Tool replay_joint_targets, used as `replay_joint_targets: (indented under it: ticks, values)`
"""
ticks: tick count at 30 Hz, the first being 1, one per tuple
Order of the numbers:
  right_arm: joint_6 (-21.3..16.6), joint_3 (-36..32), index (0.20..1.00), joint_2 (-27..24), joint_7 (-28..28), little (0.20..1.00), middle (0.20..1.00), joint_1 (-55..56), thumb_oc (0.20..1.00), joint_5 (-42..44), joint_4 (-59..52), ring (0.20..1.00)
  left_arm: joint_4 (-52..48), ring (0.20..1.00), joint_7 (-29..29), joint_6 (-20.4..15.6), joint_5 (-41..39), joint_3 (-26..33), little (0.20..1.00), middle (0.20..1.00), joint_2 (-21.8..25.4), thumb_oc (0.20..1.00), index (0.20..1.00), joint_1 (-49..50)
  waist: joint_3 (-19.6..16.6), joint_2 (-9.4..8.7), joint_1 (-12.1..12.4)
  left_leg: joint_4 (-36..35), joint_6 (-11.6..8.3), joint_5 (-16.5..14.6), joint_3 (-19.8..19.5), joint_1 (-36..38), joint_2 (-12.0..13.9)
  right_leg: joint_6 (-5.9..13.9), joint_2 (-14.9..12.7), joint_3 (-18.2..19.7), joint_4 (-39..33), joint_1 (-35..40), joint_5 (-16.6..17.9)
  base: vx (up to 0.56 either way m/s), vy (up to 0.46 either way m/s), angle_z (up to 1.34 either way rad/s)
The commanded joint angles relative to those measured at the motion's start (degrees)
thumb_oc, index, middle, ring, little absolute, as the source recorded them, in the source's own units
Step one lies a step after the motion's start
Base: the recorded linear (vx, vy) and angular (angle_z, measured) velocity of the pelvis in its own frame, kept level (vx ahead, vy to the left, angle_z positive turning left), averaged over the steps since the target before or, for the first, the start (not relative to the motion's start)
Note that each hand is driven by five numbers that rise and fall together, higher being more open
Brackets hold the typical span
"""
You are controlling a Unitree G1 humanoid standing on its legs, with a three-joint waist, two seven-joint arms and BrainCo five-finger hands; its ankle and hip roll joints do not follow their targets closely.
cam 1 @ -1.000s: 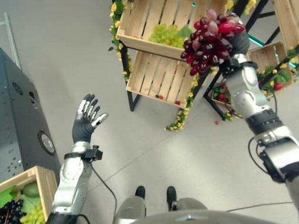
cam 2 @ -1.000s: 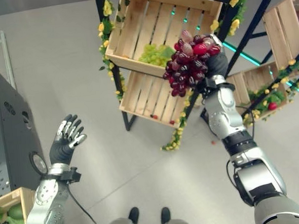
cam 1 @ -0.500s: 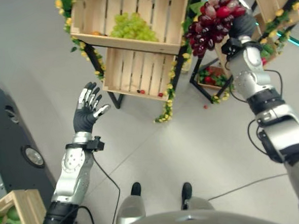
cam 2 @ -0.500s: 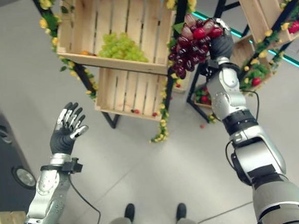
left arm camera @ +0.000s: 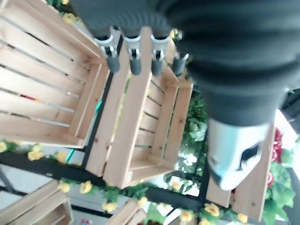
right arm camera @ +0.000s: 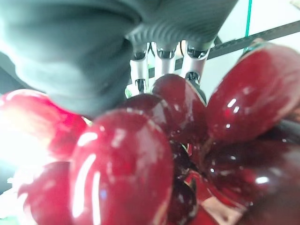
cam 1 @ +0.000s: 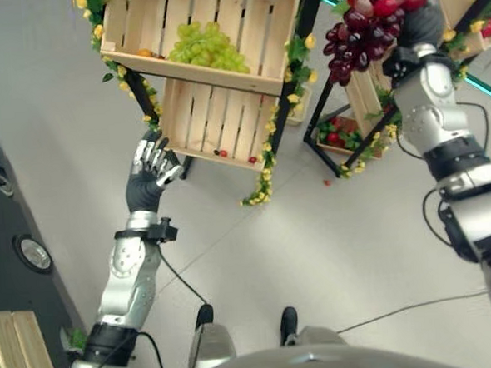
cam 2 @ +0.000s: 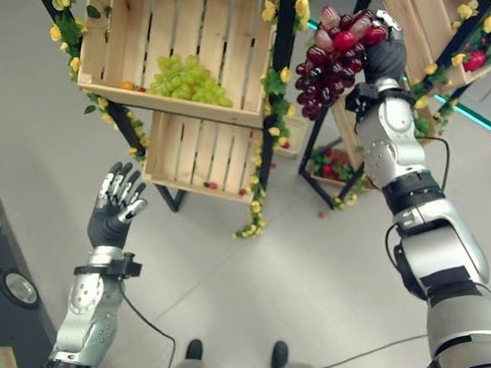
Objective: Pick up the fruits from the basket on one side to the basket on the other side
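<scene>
Wooden crates (cam 2: 178,38) behind; right hand (cam 2: 385,57) grips red grapes (cam 2: 334,58) (glossy, dark-to-bright); left hand (cam 2: 114,213) splayed

The red grapes (cam 2: 338,57) cover only part of the right hand (cam 2: 385,54), and its fingers are closed around them. Up close the grapes look blurry. The wooden crate (cam 1: 18,352) by the left arm is cut off at the edge. Small red things in the lower crate (cam 1: 225,118) are too tiny to name.
</scene>
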Motion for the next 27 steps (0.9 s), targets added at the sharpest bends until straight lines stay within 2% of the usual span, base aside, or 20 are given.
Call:
replay_joint_targets:
  ticks: [1, 3, 6, 10, 22, 27]
  values:
    - [-6.1, 0.0, 0.200, 2.4, 0.1, 0.200, 0.200, -3.3, 0.200, -0.2, -8.8, 0.200, -3.2, 1.000, 0.3, -2.4, -1.2, 1.1, 1.000, 1.000, 2.0, 1.000, 1.000, 0.5, -3.7, -2.32, 2.3, -0.3, 1.40, 1.8, -0.8, -0.7, -3.0, 3.23, -1.1, 2.4, 2.3, -1.2, 0.2, 0.09, 0.020, -0.08]
    - [-6.5, -0.5, 0.200, 3.1, 0.1, 0.200, 0.200, -2.2, 0.200, 0.0, -10.7, 0.200, -3.2, 1.000, 0.7, -2.2, -1.1, 1.4, 1.000, 1.000, 1.8, 1.000, 1.000, 0.8, -3.9, -2.23, 2.0, -1.9, 1.53, 2.6, 0.0, 0.1, -2.5, 3.16, -1.1, 2.1, 2.1, -0.6, 0.2, 0.07, 0.027, -0.15]
    - [-7.0, -1.0, 0.200, 6.9, 0.8, 0.200, 0.200, 1.5, 0.200, -0.5, -17.9, 0.200, -2.5, 1.000, 2.9, -1.9, 0.0, 2.4, 1.000, 1.000, 0.6, 1.000, 1.000, 1.2, -5.0, -1.68, 1.7, -4.9, 2.26, 2.8, 0.0, 2.6, -2.3, 3.04, -1.3, 1.7, 1.8, 0.3, -0.3, 0.07, 0.049, 0.01]
    - [-6.4, -0.4, 0.200, 8.9, 1.5, 0.200, 0.200, 2.9, 0.200, -2.0, -21.1, 0.200, -2.8, 1.000, 3.3, -1.8, 0.3, 2.9, 1.000, 1.000, 0.3, 1.000, 1.000, 2.0, -6.0, -1.71, 2.4, -6.7, 2.70, 2.7, -0.4, 4.1, -2.3, 3.38, -1.9, 0.7, 0.5, 1.5, -0.2, 0.05, 0.039, 0.09]
    - [-4.5, -0.5, 0.200, 4.7, -1.3, 0.200, 0.200, -3.4, 0.200, -4.0, -6.3, 0.200, -4.2, 1.000, 0.2, -2.6, -1.6, 1.3, 1.000, 1.000, 2.5, 1.000, 1.000, 1.7, -7.3, -3.59, 6.4, -9.1, 2.69, 3.5, -4.4, 3.5, -3.7, 4.36, -3.0, -3.5, -2.4, 3.3, 1.1, 0.02, 0.027, 0.22]
    - [-3.9, 0.5, 0.200, 4.1, -2.6, 0.200, 0.200, -7.0, 0.200, -4.5, 0.3, 0.200, -4.0, 1.000, 0.3, -3.3, -2.1, 0.9, 1.000, 1.000, 3.3, 1.000, 1.000, -0.1, -7.4, -3.88, 7.3, -9.1, 2.57, 3.8, -5.6, 2.8, -4.4, 4.44, -3.3, -3.8, -2.6, 3.2, 1.4, 0.00, 0.024, 0.20]
